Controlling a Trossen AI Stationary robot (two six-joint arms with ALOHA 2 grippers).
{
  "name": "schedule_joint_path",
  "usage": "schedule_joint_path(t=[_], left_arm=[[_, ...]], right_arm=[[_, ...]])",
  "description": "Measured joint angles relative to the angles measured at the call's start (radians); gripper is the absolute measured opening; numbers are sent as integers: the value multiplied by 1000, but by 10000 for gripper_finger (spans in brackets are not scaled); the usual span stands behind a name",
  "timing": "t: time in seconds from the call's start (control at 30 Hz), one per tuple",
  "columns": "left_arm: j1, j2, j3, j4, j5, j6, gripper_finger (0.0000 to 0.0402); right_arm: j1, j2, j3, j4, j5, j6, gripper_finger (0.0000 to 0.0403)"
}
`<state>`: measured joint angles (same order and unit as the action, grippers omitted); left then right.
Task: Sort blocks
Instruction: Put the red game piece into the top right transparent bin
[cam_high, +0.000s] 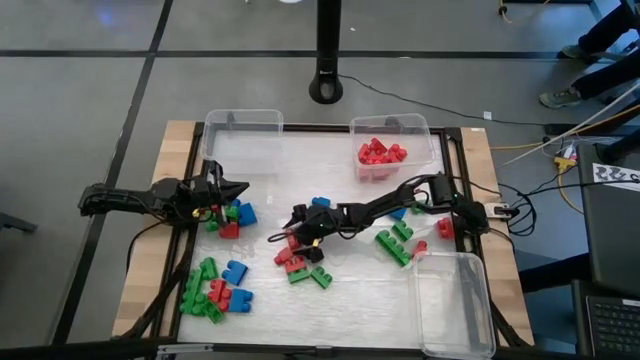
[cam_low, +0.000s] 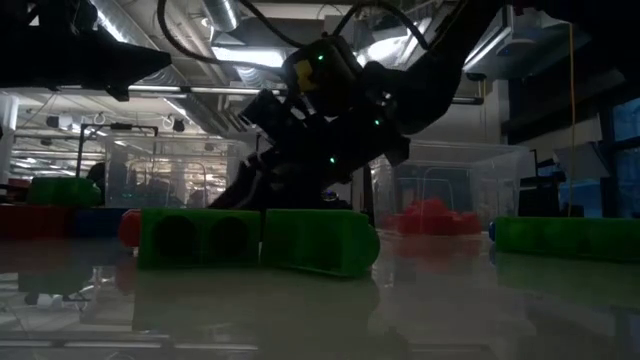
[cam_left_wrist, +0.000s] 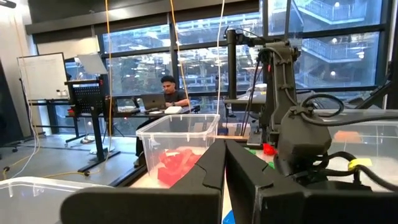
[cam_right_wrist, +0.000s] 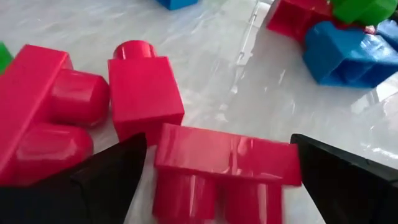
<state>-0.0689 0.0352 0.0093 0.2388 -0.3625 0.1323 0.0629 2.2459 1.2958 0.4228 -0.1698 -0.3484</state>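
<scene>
Red, green and blue blocks lie scattered over the white table. My right gripper (cam_high: 284, 238) reaches to the table's middle, low and slanting down, open. Its two fingers stand on either side of a red two-stud block (cam_right_wrist: 227, 165) that lies on its side on the table; I see no touch. A one-stud red block (cam_right_wrist: 146, 87) and a bigger red block (cam_right_wrist: 43, 106) lie just beyond it. My left gripper (cam_high: 238, 188) hovers shut at the table's left, above a blue, green and red cluster (cam_high: 232, 215). In the low view two green blocks (cam_low: 255, 238) hide the right gripper's fingertips.
Three clear bins stand at the table's edges: an empty-looking one at the far left (cam_high: 242, 135), one holding red blocks at the far right (cam_high: 395, 145), and one at the near right (cam_high: 455, 300). More blocks lie near left (cam_high: 215, 290) and right (cam_high: 398, 242). A person sits beyond the table.
</scene>
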Motion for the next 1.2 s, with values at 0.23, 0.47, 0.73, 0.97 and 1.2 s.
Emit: schedule_joint_path(t=[0.23, 0.47, 0.73, 0.97, 1.2], left_arm=[[0, 5, 0, -5, 0, -2, 4], [0, 6, 0, -4, 0, -2, 4], [0, 6, 0, -3, 0, -5, 4], [0, 6, 0, -2, 0, -5, 4], [0, 6, 0, -4, -1, -5, 4]], right_arm=[[0, 13, 4, 3, -6, 7, 372], [0, 12, 5, 1, -4, 1, 295], [0, -65, 2, -120, 68, -76, 300], [0, -257, 3, -360, 237, -155, 295], [-26, -498, 3, -683, 523, -183, 296]])
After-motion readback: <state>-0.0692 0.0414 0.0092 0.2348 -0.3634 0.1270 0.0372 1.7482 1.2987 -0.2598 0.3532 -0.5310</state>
